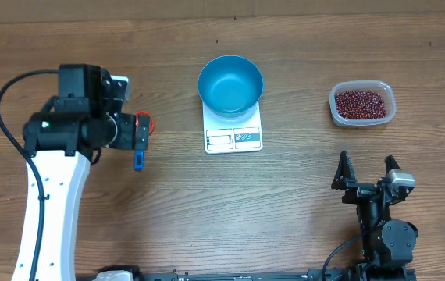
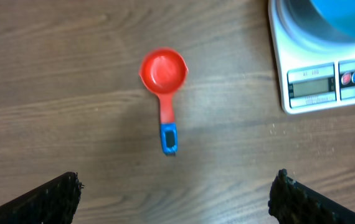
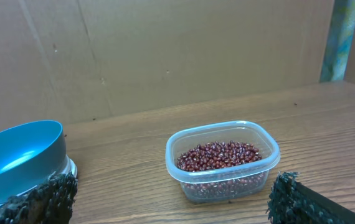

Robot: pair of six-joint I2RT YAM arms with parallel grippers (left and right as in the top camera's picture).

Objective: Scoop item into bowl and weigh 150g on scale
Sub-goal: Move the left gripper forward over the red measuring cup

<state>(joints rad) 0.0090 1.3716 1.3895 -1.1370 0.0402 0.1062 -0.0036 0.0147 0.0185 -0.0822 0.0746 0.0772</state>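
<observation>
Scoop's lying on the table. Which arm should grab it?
Left. The left gripper is open and hangs right over the scoop, which shows between its fingers. The right gripper is open too, but sits far across the table, near the beans.

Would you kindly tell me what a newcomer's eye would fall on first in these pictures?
The light-blue bowl sitting on the white kitchen scale at the middle of the table stands out first. To its right sits a clear plastic tub of dark red beans; to its left a red measuring scoop with a blue handle end lies on the wood.
</observation>
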